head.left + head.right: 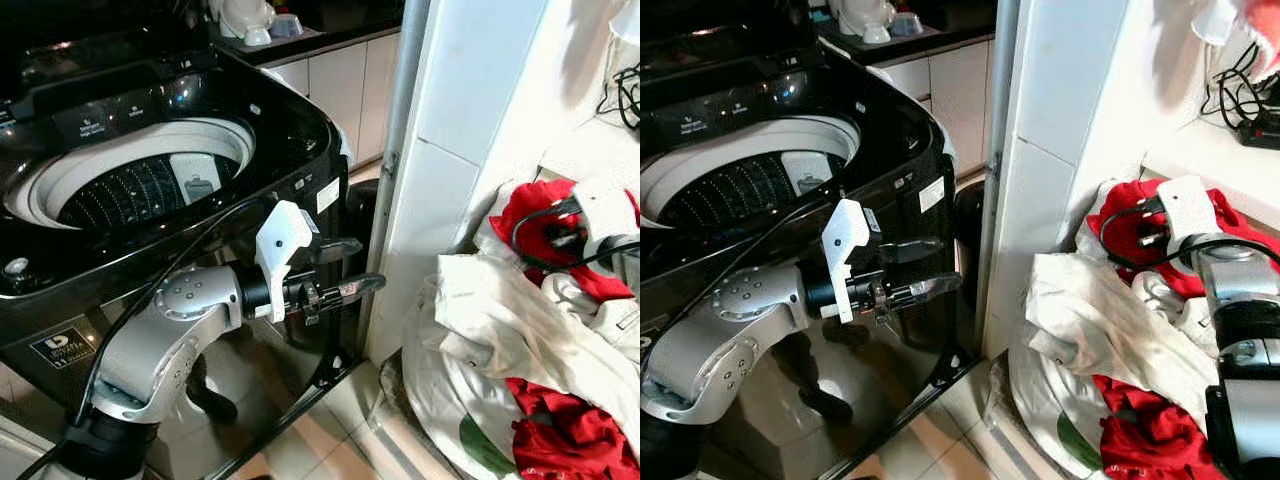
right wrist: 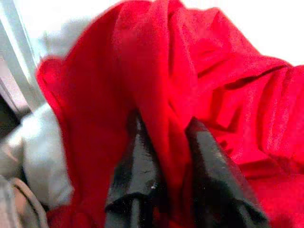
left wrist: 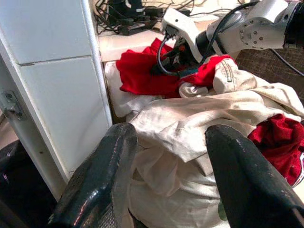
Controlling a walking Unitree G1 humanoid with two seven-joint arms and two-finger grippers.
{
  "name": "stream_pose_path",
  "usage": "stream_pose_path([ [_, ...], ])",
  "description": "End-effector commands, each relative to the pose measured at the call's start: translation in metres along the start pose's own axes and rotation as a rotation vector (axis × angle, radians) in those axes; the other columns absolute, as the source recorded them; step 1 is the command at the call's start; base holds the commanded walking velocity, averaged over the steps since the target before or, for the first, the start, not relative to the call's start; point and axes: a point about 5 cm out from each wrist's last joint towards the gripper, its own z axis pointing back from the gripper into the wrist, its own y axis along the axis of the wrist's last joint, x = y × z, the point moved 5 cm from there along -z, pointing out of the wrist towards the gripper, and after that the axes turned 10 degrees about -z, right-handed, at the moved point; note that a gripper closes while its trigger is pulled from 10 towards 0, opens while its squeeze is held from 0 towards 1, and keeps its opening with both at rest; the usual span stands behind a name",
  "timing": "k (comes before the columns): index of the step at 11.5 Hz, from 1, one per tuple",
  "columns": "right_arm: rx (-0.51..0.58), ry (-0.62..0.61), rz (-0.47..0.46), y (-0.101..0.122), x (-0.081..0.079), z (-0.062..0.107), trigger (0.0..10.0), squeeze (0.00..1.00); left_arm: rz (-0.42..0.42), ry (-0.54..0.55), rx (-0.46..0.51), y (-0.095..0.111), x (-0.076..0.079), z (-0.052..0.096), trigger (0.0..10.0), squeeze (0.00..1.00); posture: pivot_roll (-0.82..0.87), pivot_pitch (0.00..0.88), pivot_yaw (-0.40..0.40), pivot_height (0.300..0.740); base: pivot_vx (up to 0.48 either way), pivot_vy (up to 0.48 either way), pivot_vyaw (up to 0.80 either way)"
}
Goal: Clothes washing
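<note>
The right pincer (image 2: 164, 156) is pinching a fold of the red garment (image 2: 190, 71) atop the laundry pile, far right of the washer drum (image 1: 130, 185); the left pincer (image 1: 345, 268) is hanging open, empty, between them.

Head stereo pair looked forward and down, washing machine (image 1: 150, 180) left, laundry pile (image 1: 1110, 330) right, both shared; left wrist camera faced pile from nearby; right wrist camera sat close against red garment (image 2: 190, 80).
</note>
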Motion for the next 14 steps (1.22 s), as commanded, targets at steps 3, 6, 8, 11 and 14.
stream_pose_path([
  [3,0.087,0.061,-0.141,0.017,-0.001,0.01,0.0,0.0,-0.011,0.008,0.007,0.002,-0.003,-0.003,10.0,0.0,-0.05,0.0,0.06,0.74,0.0,0.0,0.0],
  [6,0.502,0.261,-0.329,0.115,0.007,0.078,0.0,0.0,-0.053,0.164,0.08,0.016,-0.028,-0.002,10.0,0.0,-0.05,0.0,0.05,0.74,0.0,0.0,0.0],
  [8,0.748,0.651,-0.345,0.175,-0.036,0.149,0.0,0.0,-0.082,0.321,0.268,0.055,-0.055,-0.001,10.0,0.0,-0.06,0.0,0.048,0.74,0.0,0.0,0.0],
  [11,0.849,0.832,-0.363,0.201,-0.064,0.185,0.0,0.0,-0.12,0.395,0.435,0.092,-0.065,-0.002,10.0,0.0,-0.07,0.0,0.037,0.74,0.0,0.0,0.0],
  [14,0.714,0.907,-0.416,0.182,-0.108,0.163,0.0,0.0,-0.05,0.31,0.642,0.127,-0.055,0.003,10.0,1.0,-0.06,0.0,0.019,0.74,0.0,0.0,0.0],
])
